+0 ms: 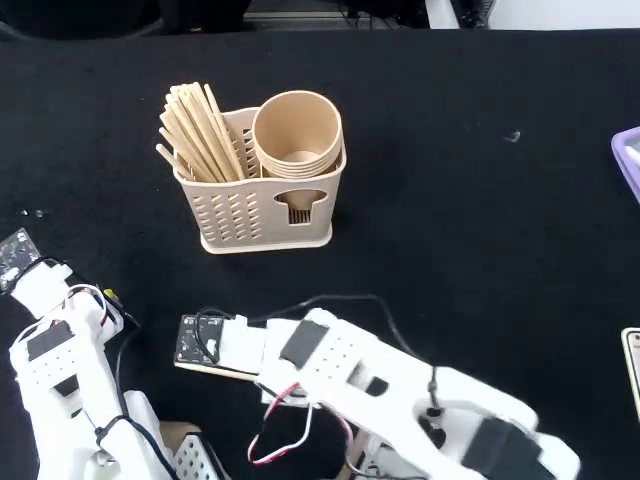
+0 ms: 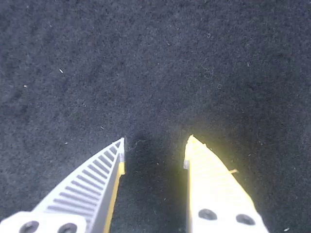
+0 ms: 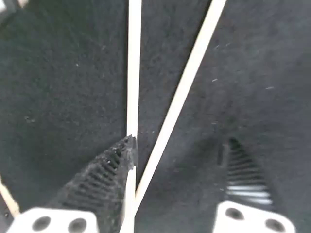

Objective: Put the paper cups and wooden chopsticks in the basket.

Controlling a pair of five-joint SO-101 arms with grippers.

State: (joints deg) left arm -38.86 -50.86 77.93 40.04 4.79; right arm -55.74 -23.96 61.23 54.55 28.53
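Beige perforated plastic basket (image 1: 235,215) upright on black cloth tabletop (image 1: 480,200), holding a stack of brown paper cups (image 1: 297,130) and a bundle of pale wooden chopsticks (image 1: 195,135). Two loose wooden chopsticks (image 3: 133,73) flat on the tabletop beneath the right hand (image 3: 181,142), jaws apart: one stick under a fingertip, the other between the fingers. Left hand (image 2: 156,139) apart, empty, over bare cloth. Step in hand, by judgement: pickup of the loose sticks. Next move: closing squarely on both sticks, then lifting toward the basket.

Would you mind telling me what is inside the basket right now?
A bundle of wooden chopsticks on one side and stacked paper cups beside it. The basket wall largely hides their lower parts.
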